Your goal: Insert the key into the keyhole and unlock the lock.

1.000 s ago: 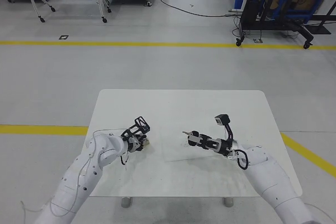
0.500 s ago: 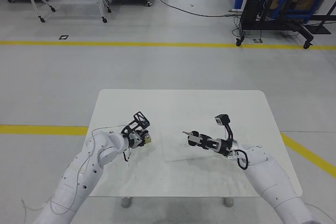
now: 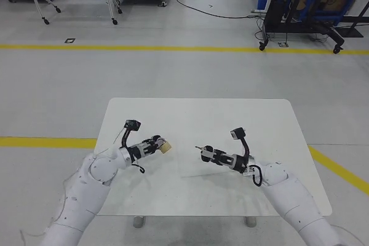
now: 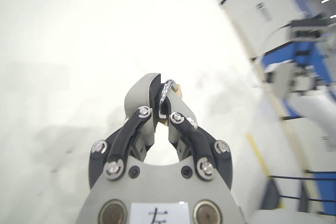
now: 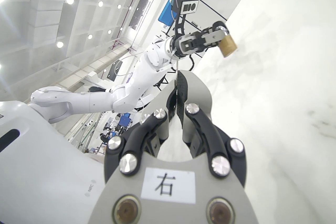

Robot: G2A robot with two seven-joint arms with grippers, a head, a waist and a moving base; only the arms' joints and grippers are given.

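Observation:
A small brass padlock (image 3: 165, 146) hangs above the white table, left of centre, and my left gripper (image 3: 155, 146) is shut on it. In the left wrist view the silver shackle (image 4: 164, 93) is pinched between the fingers (image 4: 139, 93), with a sliver of brass body (image 4: 179, 90) beyond. My right gripper (image 3: 204, 154) is a short way to the right of the lock, shut on the key (image 3: 197, 147), whose tip points at the padlock. In the right wrist view the thin key blade (image 5: 177, 70) sticks out of the right gripper (image 5: 179, 79) toward the padlock (image 5: 227, 45).
Both grippers hover over the middle of the white table (image 3: 234, 117). Yellow floor lines (image 3: 37, 142) run past both sides of it, and a black cart (image 3: 307, 21) stands far behind.
My left wrist has turned and swung the padlock out, so its body now faces the right gripper. The right gripper with the key has shifted slightly left, toward the lock.

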